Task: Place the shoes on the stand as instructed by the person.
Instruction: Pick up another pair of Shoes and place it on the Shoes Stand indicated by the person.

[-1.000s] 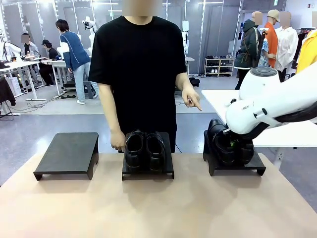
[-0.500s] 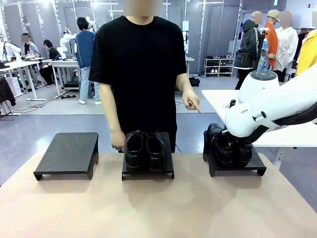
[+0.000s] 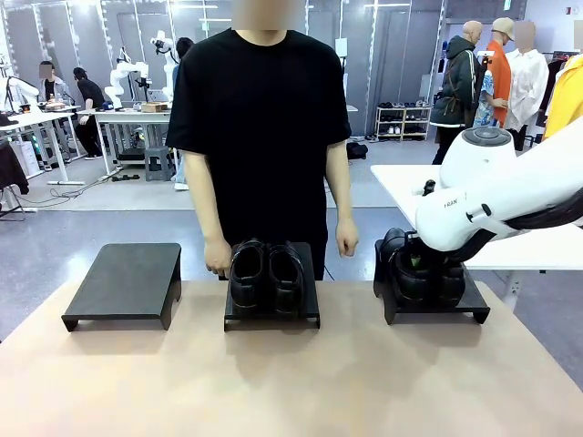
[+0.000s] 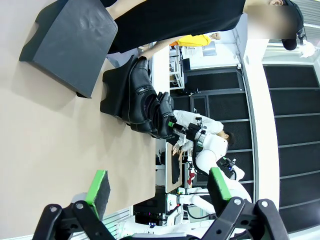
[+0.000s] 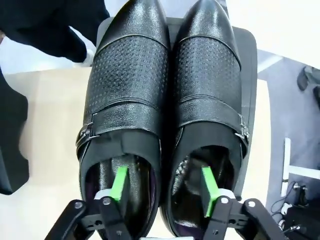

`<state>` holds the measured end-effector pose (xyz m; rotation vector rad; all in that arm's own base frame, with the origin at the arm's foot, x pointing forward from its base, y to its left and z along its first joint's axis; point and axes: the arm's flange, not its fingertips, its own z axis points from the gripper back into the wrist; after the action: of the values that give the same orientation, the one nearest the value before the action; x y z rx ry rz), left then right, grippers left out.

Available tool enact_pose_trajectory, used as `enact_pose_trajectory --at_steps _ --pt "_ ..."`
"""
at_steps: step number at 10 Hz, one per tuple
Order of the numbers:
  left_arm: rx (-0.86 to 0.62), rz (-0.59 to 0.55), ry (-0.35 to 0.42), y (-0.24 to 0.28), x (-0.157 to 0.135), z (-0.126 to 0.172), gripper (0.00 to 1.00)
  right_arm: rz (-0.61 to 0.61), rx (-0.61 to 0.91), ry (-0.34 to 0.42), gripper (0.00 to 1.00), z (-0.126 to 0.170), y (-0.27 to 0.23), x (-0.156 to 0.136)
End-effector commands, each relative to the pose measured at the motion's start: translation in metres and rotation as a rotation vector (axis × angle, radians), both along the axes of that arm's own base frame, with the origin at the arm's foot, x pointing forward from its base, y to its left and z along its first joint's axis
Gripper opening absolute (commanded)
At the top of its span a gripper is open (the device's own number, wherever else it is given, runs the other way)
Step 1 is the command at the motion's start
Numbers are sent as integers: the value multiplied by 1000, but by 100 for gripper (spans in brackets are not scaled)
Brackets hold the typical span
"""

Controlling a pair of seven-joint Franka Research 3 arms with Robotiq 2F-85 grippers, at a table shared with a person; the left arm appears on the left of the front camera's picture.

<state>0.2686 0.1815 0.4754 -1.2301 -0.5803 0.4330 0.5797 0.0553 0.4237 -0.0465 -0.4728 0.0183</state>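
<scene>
One pair of glossy black shoes [image 3: 266,273] sits on the middle stand [image 3: 310,314]. The other pair [image 5: 165,100] rests side by side on the right stand [image 3: 474,305]. My right gripper [image 5: 164,187] is over them with one green finger [image 5: 119,182] inside each shoe, and a gap shows between the pads and the shoes' inner walls, so it stands open. The left gripper [image 4: 157,187] hangs open above bare tabletop with nothing in it. The person [image 3: 260,118] stands behind the middle stand with both hands lowered.
An empty black stand [image 3: 123,278] sits at the table's left. My right arm's white link [image 3: 492,191] covers part of the right stand. A white table [image 3: 401,182] stands behind on the right. Bare tan tabletop [image 3: 291,382] runs along the near side.
The person's pointing hand has dropped to the side. My right gripper has opened over the shoes on the right stand.
</scene>
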Motion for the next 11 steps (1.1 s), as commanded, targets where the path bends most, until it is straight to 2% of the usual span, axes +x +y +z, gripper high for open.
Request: enact_pose_trajectory --at_steps 1,2,5,6,11 --pt "1 -13 -12 1 1 -1 100 -50 -13 -30 91 5 3 -5" --pt "1 -13 -12 1 1 -1 100 -53 -11 -30 100 6 2 -5" --pt "1 -13 -12 1 1 -1 100 -67 36 -30 100 9 2 -6" --pt "1 -13 -12 1 1 -1 100 -11 3 -16 100 9 -4 -1" --pt "1 -13 -12 1 1 -1 100 -11 3 -16 100 9 -4 -1"
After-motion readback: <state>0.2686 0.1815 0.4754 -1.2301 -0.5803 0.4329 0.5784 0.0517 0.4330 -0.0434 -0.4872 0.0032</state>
